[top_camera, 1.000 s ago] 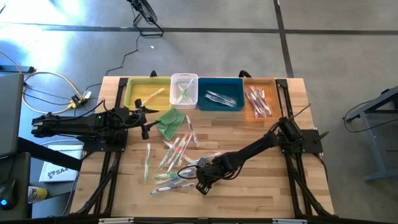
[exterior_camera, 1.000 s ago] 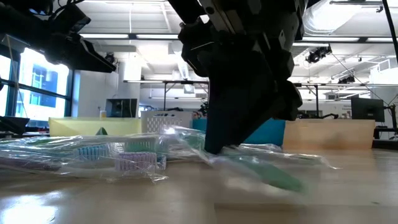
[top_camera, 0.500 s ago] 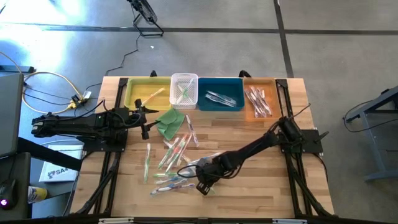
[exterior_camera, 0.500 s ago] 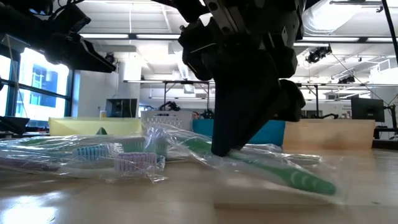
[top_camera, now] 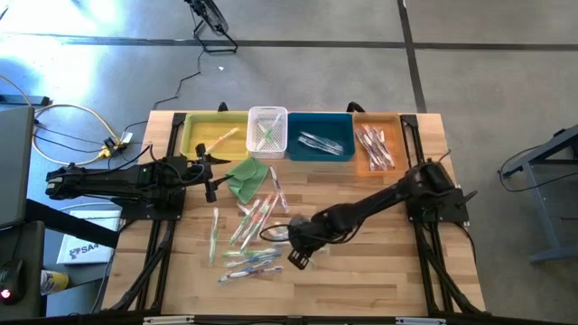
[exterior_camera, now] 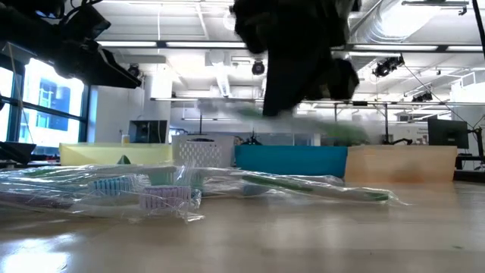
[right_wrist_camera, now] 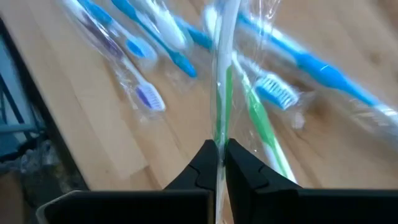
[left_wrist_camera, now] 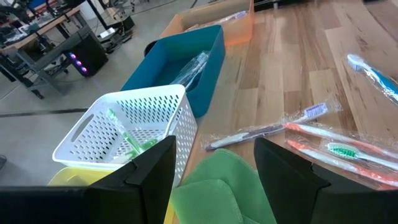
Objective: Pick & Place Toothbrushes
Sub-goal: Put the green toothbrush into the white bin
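Note:
Wrapped toothbrushes (top_camera: 248, 236) lie scattered on the table's near middle; in the right wrist view several blue ones (right_wrist_camera: 155, 37) rest flat on the wood. My right gripper (top_camera: 298, 255) hangs above them, shut on a green toothbrush (right_wrist_camera: 222, 81) in a clear wrapper, which shows as a blurred streak (exterior_camera: 303, 121) in the low view. Another green toothbrush (exterior_camera: 318, 186) stays on the table. My left gripper (left_wrist_camera: 214, 180) waits open over the folded green cloth (top_camera: 247, 176), near the white basket (left_wrist_camera: 124, 130). My right gripper pinches the green toothbrush's wrapped handle (right_wrist_camera: 219, 134) between its two fingertips, coming from above with the fingers pointing down. The toothbrush runs on past the fingers, lifted clear of the table and lying about level in the low view.
Along the far edge stand a yellow bin (top_camera: 212, 135), the white basket (top_camera: 267, 129) with green toothbrushes, a blue bin (top_camera: 321, 140) and an orange bin (top_camera: 377, 146), all holding toothbrushes. Bare wood lies on the table's near right (top_camera: 379, 262).
My right gripper has risen from the table, staying shut, and shifted slightly toward the far edge. The green toothbrush it pinched has tipped up at one end and then come off the wood, lifted clear. The other toothbrushes have stayed put.

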{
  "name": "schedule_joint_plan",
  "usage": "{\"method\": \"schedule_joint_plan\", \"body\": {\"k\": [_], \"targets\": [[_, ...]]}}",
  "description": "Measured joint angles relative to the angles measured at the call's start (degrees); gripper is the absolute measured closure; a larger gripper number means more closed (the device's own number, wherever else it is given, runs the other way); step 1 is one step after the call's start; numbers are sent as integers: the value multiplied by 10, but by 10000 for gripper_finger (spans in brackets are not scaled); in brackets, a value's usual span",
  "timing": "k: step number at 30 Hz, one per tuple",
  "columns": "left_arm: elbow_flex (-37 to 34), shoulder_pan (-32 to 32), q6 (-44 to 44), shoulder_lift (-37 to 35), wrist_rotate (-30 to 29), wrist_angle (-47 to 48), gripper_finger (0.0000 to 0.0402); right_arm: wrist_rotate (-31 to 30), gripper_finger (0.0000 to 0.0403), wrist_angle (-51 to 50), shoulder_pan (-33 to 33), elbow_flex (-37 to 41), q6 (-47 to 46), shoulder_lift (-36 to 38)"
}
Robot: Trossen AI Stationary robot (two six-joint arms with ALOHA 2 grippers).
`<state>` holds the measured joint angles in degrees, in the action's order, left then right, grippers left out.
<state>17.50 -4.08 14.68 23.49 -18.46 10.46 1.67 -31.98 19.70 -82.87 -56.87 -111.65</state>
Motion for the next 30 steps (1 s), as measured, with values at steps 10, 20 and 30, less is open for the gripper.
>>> {"method": "schedule_joint_plan", "body": {"k": [10,20,30], "targets": [[0,0,0,0,0,0,190,-108,399,-39,-19,0,19,100],[0,0,0,0,0,0,190,-165,399,35,-106,-1,147,135],[0,0,0,0,0,-1,190,-121,399,155,-245,-1,258,132]]}}
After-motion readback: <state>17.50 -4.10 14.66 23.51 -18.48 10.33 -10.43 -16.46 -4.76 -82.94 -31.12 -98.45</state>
